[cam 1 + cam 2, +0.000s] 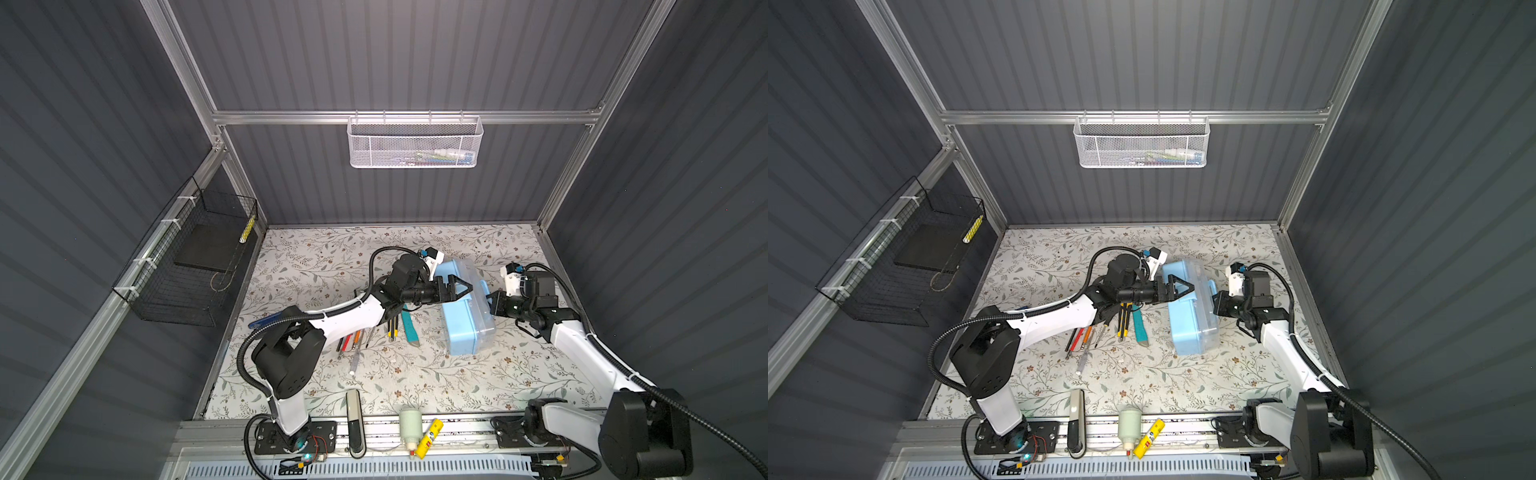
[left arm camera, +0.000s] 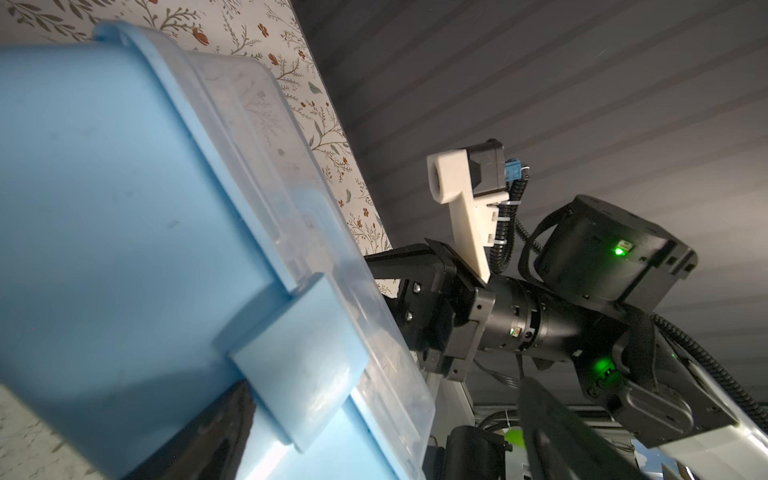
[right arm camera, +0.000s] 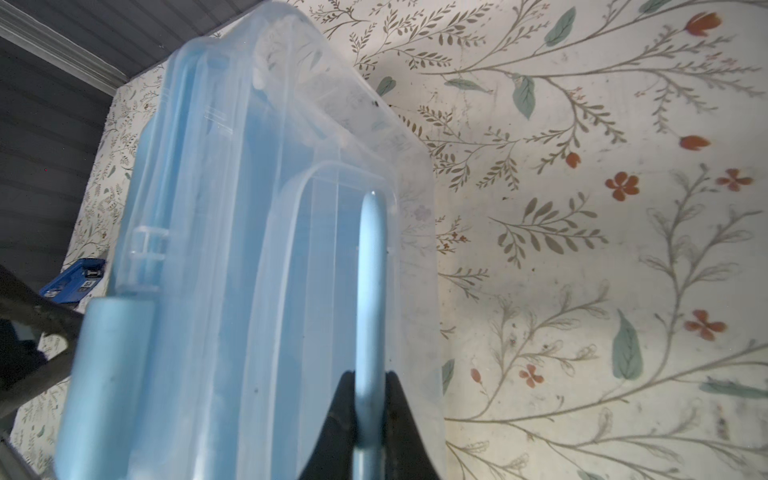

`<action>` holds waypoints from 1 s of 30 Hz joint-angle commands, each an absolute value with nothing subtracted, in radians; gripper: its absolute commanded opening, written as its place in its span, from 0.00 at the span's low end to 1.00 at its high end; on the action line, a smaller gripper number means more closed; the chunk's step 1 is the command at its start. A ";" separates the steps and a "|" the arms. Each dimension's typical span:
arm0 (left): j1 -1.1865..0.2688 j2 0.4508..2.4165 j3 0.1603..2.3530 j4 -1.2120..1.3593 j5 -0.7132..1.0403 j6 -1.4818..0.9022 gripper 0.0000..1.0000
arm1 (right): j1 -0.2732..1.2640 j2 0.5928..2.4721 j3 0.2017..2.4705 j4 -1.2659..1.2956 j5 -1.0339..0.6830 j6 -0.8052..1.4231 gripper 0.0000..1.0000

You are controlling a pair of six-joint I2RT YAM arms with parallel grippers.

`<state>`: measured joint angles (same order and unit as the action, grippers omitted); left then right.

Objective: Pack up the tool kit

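The tool kit [image 1: 463,328] is a light-blue box with a clear lid. It lies tipped on its side at the table's middle right in both top views, lid facing the right arm. My right gripper [image 3: 369,376] is shut on the kit's light-blue handle [image 3: 371,257]; in a top view the right gripper [image 1: 492,305] sits against the lid side. My left gripper [image 1: 465,286] hangs open over the blue base. In the left wrist view its fingers [image 2: 226,428] straddle the latch [image 2: 299,353] without touching it. Loose screwdrivers [image 1: 353,338] and a teal knife [image 1: 409,328] lie left of the kit.
A white mesh basket [image 1: 415,143] hangs on the back wall and a black wire basket [image 1: 187,266] on the left wall. A grey-black device [image 1: 355,419], a white bottle [image 1: 410,428] and a yellow tube [image 1: 430,438] lie along the front rail.
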<state>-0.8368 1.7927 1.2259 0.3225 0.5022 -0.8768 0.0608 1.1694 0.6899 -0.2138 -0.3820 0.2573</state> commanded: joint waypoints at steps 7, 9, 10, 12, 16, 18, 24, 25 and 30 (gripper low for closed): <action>-0.874 1.864 1.319 0.368 0.621 -0.915 0.99 | 0.127 1.124 0.701 -0.147 -0.469 0.219 0.00; -0.874 1.866 1.314 0.407 0.632 -0.940 0.99 | 0.127 1.124 0.705 -0.153 -0.458 0.217 0.00; -0.874 1.867 1.316 0.408 0.636 -0.944 0.99 | 0.127 1.124 0.704 -0.154 -0.452 0.218 0.00; -0.872 1.861 1.318 0.410 0.642 -0.948 0.99 | 0.127 1.124 0.704 -0.157 -0.424 0.218 0.00; -0.864 1.819 1.386 0.137 0.593 -0.775 0.99 | 0.126 1.077 0.712 -0.172 -0.404 0.224 0.00; -0.850 1.790 1.476 -0.145 0.459 -0.620 0.99 | 0.127 1.064 0.733 -0.196 -0.388 0.226 0.00; -0.739 1.697 1.445 -0.404 0.193 -0.477 0.99 | 0.127 1.028 0.804 -0.233 -0.347 0.237 0.00; -0.732 1.686 1.432 -0.410 0.183 -0.466 0.99 | 0.127 1.026 0.814 -0.236 -0.347 0.241 0.00; -0.731 1.662 1.345 -0.429 0.139 -0.407 0.99 | 0.129 1.017 0.823 -0.199 -0.390 0.294 0.00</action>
